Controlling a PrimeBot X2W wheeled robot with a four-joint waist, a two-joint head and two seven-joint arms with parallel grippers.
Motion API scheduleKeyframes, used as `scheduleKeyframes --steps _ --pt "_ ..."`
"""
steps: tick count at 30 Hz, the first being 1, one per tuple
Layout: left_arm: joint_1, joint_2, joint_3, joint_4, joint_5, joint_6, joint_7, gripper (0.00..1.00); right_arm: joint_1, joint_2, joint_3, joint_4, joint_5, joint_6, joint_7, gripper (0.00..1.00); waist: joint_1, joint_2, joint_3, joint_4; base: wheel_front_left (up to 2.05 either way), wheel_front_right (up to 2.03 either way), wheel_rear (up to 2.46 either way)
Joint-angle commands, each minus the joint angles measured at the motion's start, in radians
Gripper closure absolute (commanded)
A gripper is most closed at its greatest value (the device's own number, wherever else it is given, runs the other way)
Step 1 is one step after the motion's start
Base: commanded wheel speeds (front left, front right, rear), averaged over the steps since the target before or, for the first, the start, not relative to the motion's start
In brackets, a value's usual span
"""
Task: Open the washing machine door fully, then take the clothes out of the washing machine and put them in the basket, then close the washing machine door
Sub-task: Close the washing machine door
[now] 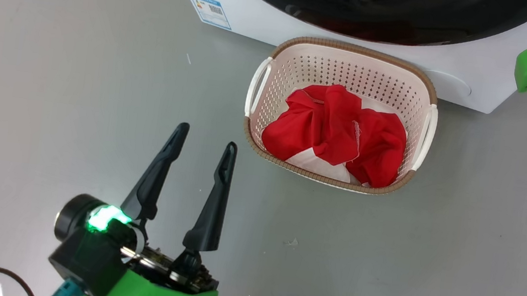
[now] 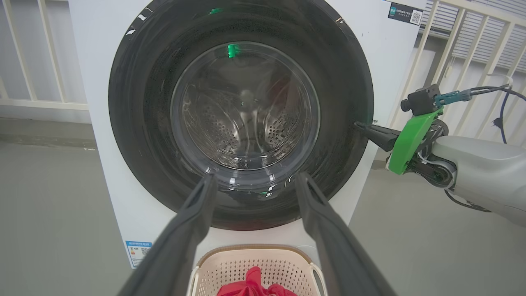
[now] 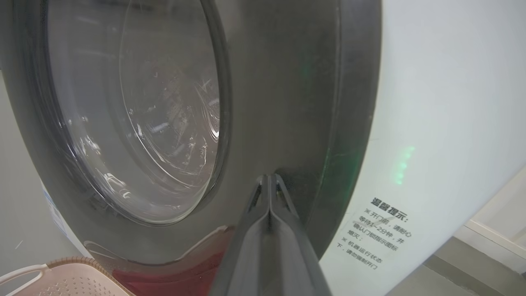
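Right end effector is pinched shut on nothing, tips right at the black rim of the washing machine door. Left end effector is spread wide and empty, near the basket. The red clothes lie in it, just in front of the washing machine.

Washing machine dead ahead, washing machine door flush against the front, steel drum visible through the glass. Left tool has its fingers spread wide with nothing between them, aimed at the door's lower rim. Basket on the floor just below the door, close to the machine's base, red clothes inside. Right tool on the right, fingers pressed together, tip at the door rim's right edge; contact unclear. Blue sticker at the machine's lower left corner.
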Motion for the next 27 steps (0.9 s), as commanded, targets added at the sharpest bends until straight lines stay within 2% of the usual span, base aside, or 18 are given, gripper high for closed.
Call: scheduleKeyframes --steps 1,9,16,18,19,20,21,27 --pt "-0.020 0.009 0.024 -0.019 0.015 0.003 -0.008 0.00 -0.048 -0.014 -0.022 -0.019 -0.008 -0.010 0.007 1.00 0.0000 0.0000 -0.001 0.000 0.00 0.00 0.00" --pt "-0.019 0.009 0.020 -0.006 -0.017 0.009 -0.008 0.00 -0.027 0.009 -0.013 -0.020 -0.009 -0.010 0.007 1.00 0.0000 0.0000 -0.020 -0.014 0.00 0.00 0.00" --pt "-0.003 0.009 0.031 0.030 -0.039 0.009 -0.008 0.00 0.061 0.067 0.038 -0.083 0.097 -0.010 0.007 1.00 0.0000 0.0000 -0.056 -0.054 0.00 0.00 0.00" --pt "0.000 0.009 0.032 0.040 -0.044 0.006 -0.008 0.00 0.106 0.081 0.063 -0.131 0.139 -0.010 0.007 0.51 0.0000 0.0000 -0.070 -0.070 0.00 0.00 0.00" --pt "0.000 0.009 0.032 0.040 -0.044 0.006 -0.008 0.00 0.106 0.081 0.063 -0.131 0.139 -0.010 0.007 0.51 0.0000 0.0000 -0.070 -0.070 0.00 0.00 0.00" --pt "0.001 0.009 0.032 0.046 -0.046 0.003 -0.008 0.00 0.132 0.087 0.073 -0.155 0.160 -0.010 0.007 0.13 0.0000 0.0000 -0.078 -0.078 0.00 0.00 0.00" --pt "0.002 0.009 0.034 0.051 -0.045 0.002 -0.008 0.00 0.158 0.091 0.083 -0.180 0.177 -0.010 0.007 0.00 0.0000 0.0000 -0.087 -0.087 0.00 0.00 0.00" --pt "0.016 0.009 0.050 0.077 -0.038 -0.001 -0.008 0.00 0.339 0.120 0.139 -0.333 0.247 -0.010 0.007 0.00 0.0000 0.0000 -0.150 -0.145 0.00 0.00 0.00"
